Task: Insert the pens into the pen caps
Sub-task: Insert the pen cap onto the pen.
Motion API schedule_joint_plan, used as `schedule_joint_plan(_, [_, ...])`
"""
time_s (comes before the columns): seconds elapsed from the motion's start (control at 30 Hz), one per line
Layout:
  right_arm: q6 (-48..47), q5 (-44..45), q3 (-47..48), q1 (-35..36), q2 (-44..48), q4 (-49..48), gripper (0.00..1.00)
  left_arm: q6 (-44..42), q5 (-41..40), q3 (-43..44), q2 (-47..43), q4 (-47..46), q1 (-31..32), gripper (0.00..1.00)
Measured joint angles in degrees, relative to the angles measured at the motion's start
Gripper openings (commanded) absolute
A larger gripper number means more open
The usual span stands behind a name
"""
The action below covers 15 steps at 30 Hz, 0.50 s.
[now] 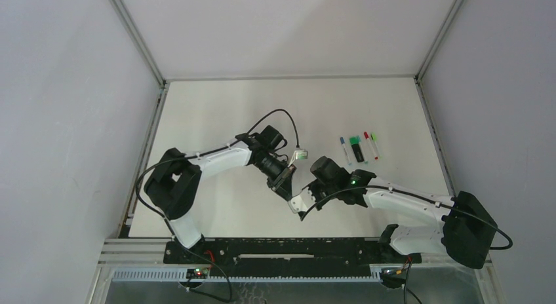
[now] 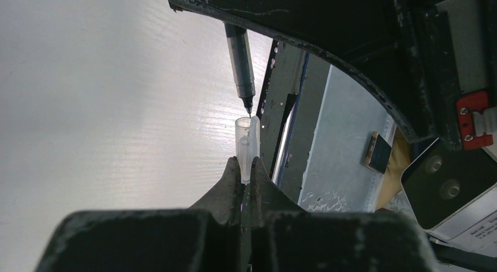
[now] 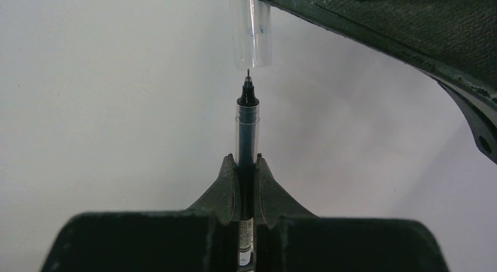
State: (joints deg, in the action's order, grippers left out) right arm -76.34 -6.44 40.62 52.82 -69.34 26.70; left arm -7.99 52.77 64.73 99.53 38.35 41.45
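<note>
Clamps clear cap [image 2: 247, 144] in left gripper [image 2: 246, 162], thin black pen [image 3: 247, 122] in right gripper [image 3: 245, 159], nib at cap mouth, lined up for insertion.

Left arm [image 1: 216, 158] & right arm [image 1: 406, 202]: white shells w/ chunky blk joints & blk bases; a thin cable [image 1: 278, 112], blk, loops off the left one, and there's a small green light [image 1: 354, 181] on the right one. Left hand [image 2: 246, 169] & right hand [image 3: 247, 166]: each two dark grey, rough-textured fingers [image 2: 225, 187] tapering from a wide blk block. The blk housing edge is scuffed w/ pale chips, next to a red block [image 2: 473, 116] w/ two small screws & a white label [image 2: 469, 225] w/ tiny print.
</note>
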Motion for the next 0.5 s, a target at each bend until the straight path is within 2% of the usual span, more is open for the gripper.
schedule_joint_plan(0.5, [0.2, 0.6, 0.0, 1.5, -0.3, -0.9, 0.00, 0.0, 0.0, 1.3, 1.0, -0.1, 0.7, 0.00])
